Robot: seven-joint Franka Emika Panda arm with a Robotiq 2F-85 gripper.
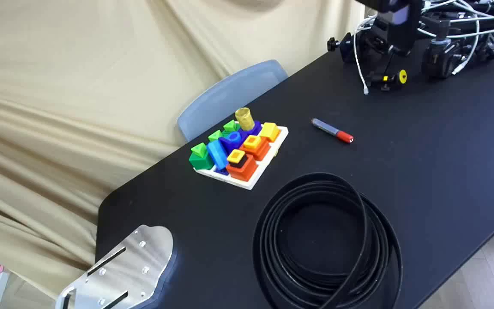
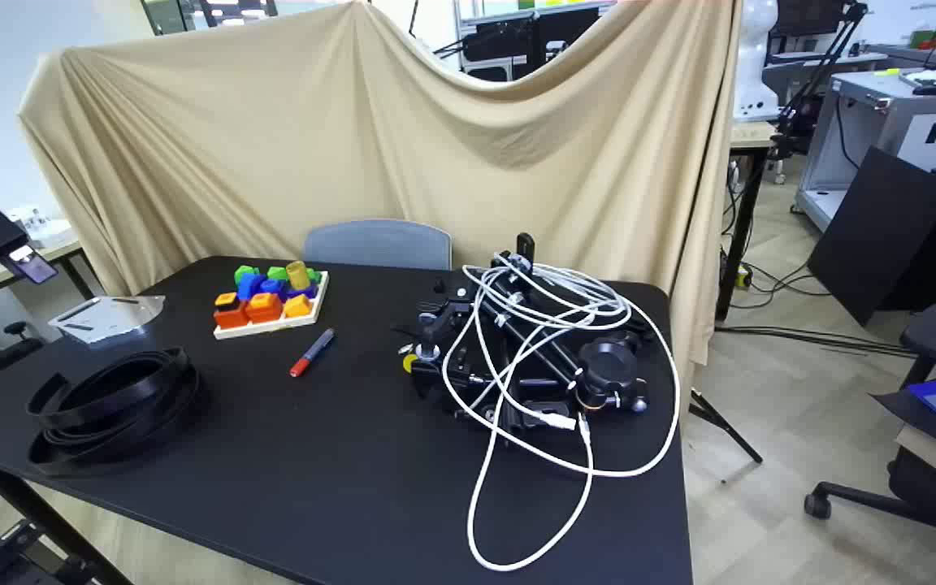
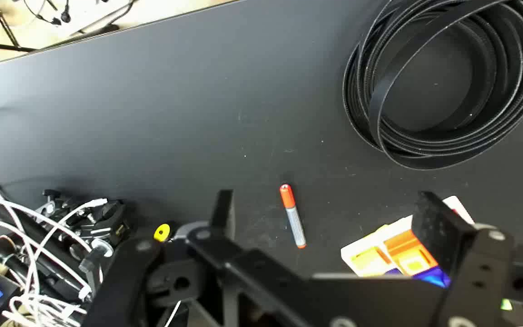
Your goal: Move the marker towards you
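The marker has a grey barrel and a red cap and lies flat on the black table. It shows in both exterior views, as the marker (image 1: 332,130) beside the block board and the marker (image 2: 312,353) right of that board. In the wrist view the marker (image 3: 293,217) lies on the table below my gripper (image 3: 327,199), its red cap pointing up in the picture. It appears between the two widely spread fingers, nearer the left one. My gripper is open with nothing in it, above the table. Its fingers cannot be made out clearly in the exterior views.
A white board (image 1: 268,162) with colourful blocks stands near the marker. A coil of black belt (image 3: 362,97) lies on the table. A metal plate (image 1: 159,241) lies at one end. Black clamps and stands (image 2: 610,366) with white cables (image 2: 480,508) lie on the marker's other side.
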